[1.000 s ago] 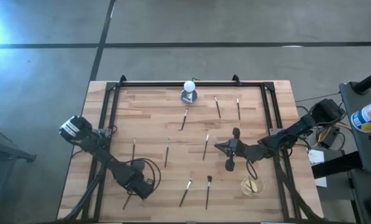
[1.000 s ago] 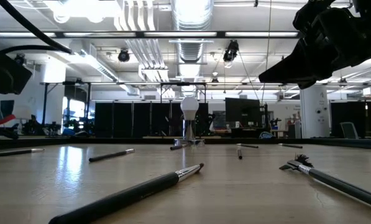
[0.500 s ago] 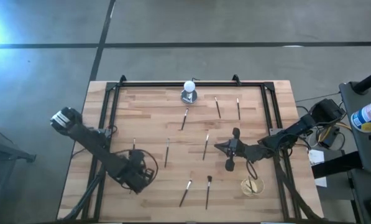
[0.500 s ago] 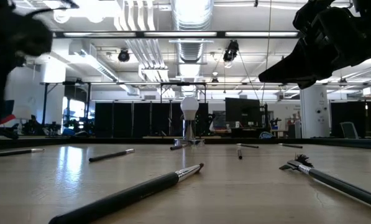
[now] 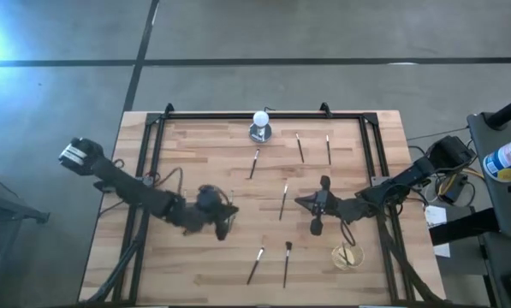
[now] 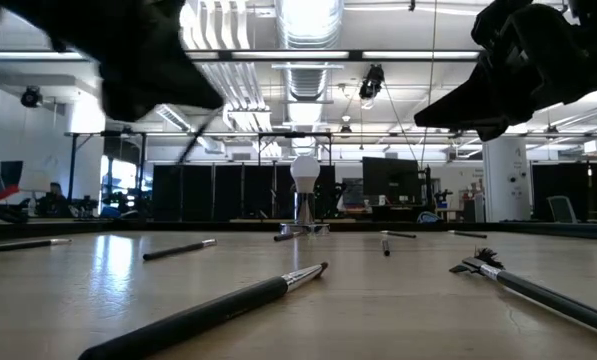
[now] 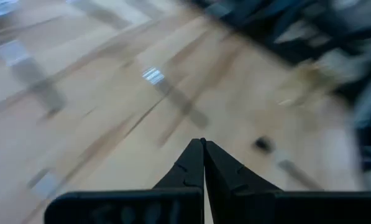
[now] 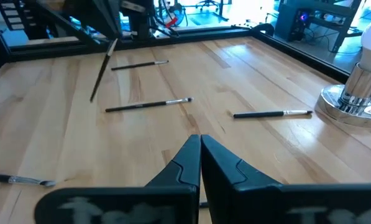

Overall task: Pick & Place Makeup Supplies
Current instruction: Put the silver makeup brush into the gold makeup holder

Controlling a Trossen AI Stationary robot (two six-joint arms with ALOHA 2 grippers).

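Note:
Several thin makeup brushes lie flat on the wooden table (image 5: 204, 145), among them one (image 5: 254, 162) near the far middle and two (image 5: 257, 263) (image 5: 287, 261) near the front. My left gripper (image 5: 224, 219) hangs over the table's middle-left, shut on one more brush (image 8: 103, 70), which also shows as a thin slanting line (image 6: 193, 145) in the low view. My right gripper (image 5: 300, 203) waits shut above the table's right half, holding nothing. My left gripper holds the brush by its upper end (image 8: 114, 42); the dark gripper hides the place of contact. The brush hangs slanting below the fingers, clear of the table. In the left wrist view the fingertips (image 7: 197, 163) meet and the brush does not show.
A white ball on a round grey base (image 5: 260, 125) stands at the far middle. A small round yellowish holder (image 5: 347, 255) sits at the near right. A black frame (image 5: 149, 154) runs along the table's left, far and right edges. Bare wood lies between the scattered brushes.
My left gripper has risen from the table's near left corner and swung toward the middle, tipping from pointing down to nearly level and rolling. The brush that lay by it at the near left has come up with it, clear of the table.

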